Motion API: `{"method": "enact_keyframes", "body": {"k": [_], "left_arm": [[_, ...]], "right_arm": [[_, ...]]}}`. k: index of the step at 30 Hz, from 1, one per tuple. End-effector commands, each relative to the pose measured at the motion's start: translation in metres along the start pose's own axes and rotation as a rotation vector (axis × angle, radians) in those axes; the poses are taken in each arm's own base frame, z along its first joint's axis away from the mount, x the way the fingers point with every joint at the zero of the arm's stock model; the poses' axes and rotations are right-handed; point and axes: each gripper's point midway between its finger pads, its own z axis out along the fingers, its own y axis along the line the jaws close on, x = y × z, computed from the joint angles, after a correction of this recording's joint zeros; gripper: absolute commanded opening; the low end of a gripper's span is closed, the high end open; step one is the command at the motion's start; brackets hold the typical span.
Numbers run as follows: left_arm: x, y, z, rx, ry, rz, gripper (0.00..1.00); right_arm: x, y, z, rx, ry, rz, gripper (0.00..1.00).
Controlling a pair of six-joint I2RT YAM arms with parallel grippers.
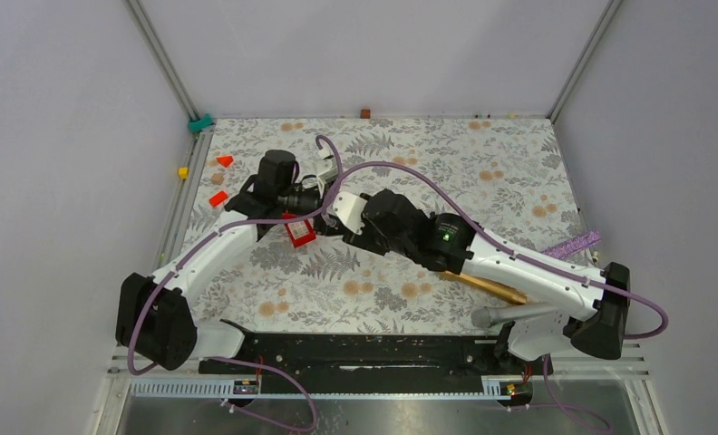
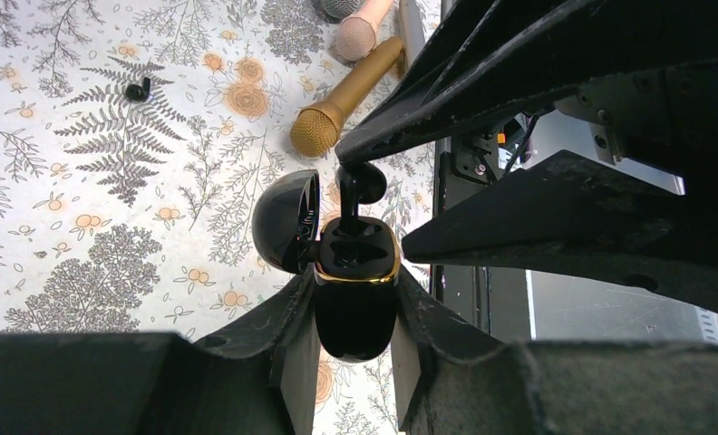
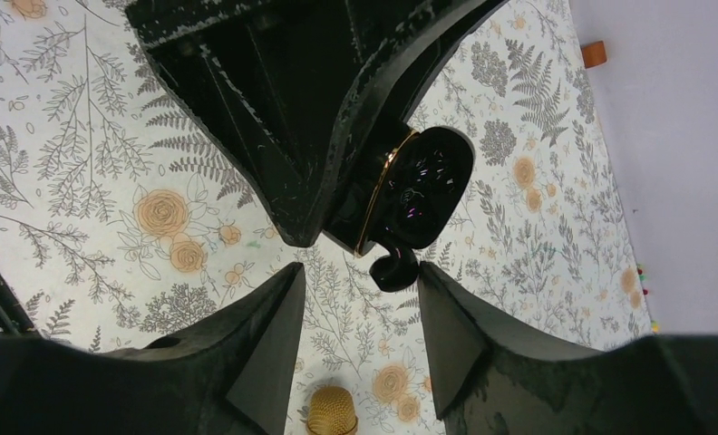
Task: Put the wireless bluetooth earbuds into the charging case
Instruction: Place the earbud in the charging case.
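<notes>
**A:** How are the arms set, starting from the near edge?

**B:** The left arm rises from its base at the near left and reaches diagonally toward the middle. The right arm stretches low and leftward from the near right, passing over a slim gold microphone that lies beside a grey microphone. The two wrists meet just left of centre on the floral-printed surface.

**A:** And the end effectors?

**B:** The left end effector is clamped on the glossy black charging case with a gold rim. The case's domed lid is swung open to one side. The right end effector faces it with its fingers parted wider than the bud, gripping nothing.

**A:** Where is the bud?

**B:** A small black earbud stands with its stem sunk into the case and its rounded head sticking out. It is just beside one right finger, and I cannot tell whether they touch. A second black earbud lies on the surface, well apart from the case.

**A:** Anything farther out?

**B:** A small red box lies under the meeting wrists. Beyond the left arm, an orange-red triangular bit sits near the far-left edge.
</notes>
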Motion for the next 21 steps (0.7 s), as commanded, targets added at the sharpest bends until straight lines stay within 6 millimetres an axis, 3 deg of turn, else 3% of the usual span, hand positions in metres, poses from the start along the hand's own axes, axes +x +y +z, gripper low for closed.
{"method": "enact_keyframes", "body": {"k": [1,9,21], "left_arm": [[-0.017,-0.011,-0.004,0.018,-0.045,0.111,0.0],[-0.017,-0.017,-0.006,0.038,-0.046,0.131,0.0],[-0.02,-0.043,-0.015,0.129,-0.075,0.233,0.0]], "right_arm": [[-0.028,-0.006,-0.029,-0.031,-0.091,0.015,0.58],[-0.041,-0.002,-0.066,-0.159,-0.144,-0.007,0.74],[-0.037,-0.013,-0.112,-0.264,-0.239,-0.033,0.79]]}}
